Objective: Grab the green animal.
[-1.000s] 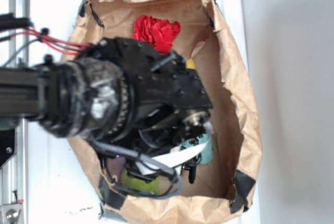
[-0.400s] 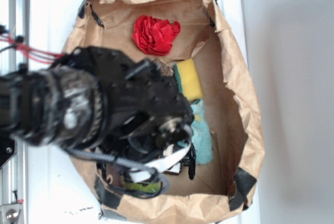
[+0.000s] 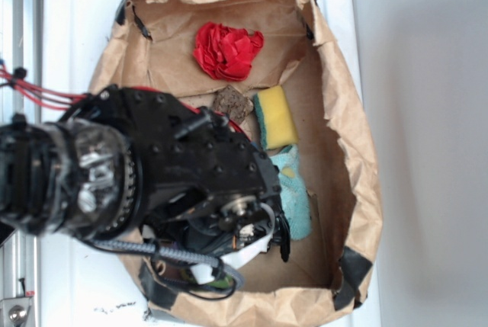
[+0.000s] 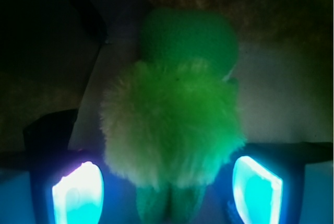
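Observation:
The green animal (image 4: 172, 125), a lime-green fuzzy plush with a darker green head and feet, fills the middle of the wrist view. It lies between the two glowing pads (image 4: 78, 192) of my gripper (image 4: 167, 192). The gripper is open, with one pad on each side of the plush's lower body and a small gap at each. In the exterior view the black arm (image 3: 191, 167) reaches into the lower left of the brown paper bag (image 3: 347, 113) and hides the plush almost entirely.
Inside the bag lie a crumpled red cloth (image 3: 227, 50) at the back, a small brown square piece (image 3: 232, 102), a yellow sponge (image 3: 276, 117) and a light teal cloth (image 3: 296, 193) just right of the arm. The bag's walls stand up all around.
The arm has shifted left and down toward the bag's lower left corner, uncovering the yellow sponge, the brown piece and more of the teal cloth.

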Available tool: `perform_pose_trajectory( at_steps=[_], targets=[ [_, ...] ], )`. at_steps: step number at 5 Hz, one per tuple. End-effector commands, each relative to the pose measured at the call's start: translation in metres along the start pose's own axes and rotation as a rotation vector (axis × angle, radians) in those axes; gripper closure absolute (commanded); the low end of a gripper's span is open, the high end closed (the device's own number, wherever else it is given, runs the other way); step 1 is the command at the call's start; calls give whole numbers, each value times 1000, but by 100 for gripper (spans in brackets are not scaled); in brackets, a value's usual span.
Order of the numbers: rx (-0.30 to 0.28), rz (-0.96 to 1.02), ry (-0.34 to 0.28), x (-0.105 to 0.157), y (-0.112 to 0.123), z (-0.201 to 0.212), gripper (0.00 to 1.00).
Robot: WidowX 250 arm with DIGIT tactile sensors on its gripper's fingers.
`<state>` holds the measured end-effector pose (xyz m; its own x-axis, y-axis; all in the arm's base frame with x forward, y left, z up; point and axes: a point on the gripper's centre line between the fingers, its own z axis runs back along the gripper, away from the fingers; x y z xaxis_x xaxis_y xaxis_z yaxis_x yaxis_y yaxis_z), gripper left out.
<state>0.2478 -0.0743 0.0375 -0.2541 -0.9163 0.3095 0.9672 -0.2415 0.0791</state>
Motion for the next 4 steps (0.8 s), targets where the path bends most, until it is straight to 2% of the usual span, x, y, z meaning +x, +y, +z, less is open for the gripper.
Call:
perform_pose_trajectory(
  at_steps=[1, 3, 4],
  targets=[
    [69, -44, 15, 13, 7, 16, 0],
    [120, -17, -72, 29, 9, 11, 0],
    [134, 0, -76, 35, 12, 6, 0]
  ],
)
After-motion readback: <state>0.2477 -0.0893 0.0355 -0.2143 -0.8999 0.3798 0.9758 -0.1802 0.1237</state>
